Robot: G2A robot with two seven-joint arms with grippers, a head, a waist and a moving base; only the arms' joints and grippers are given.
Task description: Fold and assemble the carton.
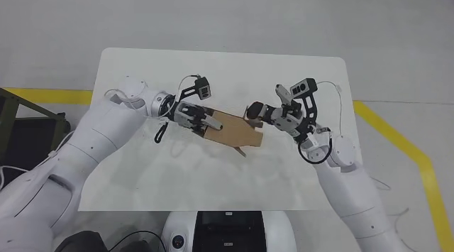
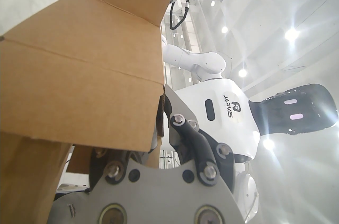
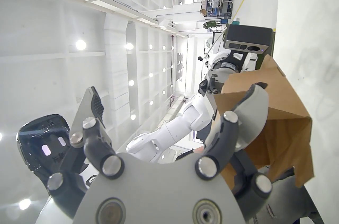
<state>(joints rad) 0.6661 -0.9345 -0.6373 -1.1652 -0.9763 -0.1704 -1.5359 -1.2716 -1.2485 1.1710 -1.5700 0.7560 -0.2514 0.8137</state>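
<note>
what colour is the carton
Plain brown; the carton shows best in the left wrist view.

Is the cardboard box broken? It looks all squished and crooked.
No tears show. The carton looks crooked because it is only half folded, flaps jutting at different angles. The left gripper pinches one end; the right gripper is open at the other.

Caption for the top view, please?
Over a white table, the left gripper clamps one end of a brown carton; the right gripper, jaws open, meets the other.
</note>
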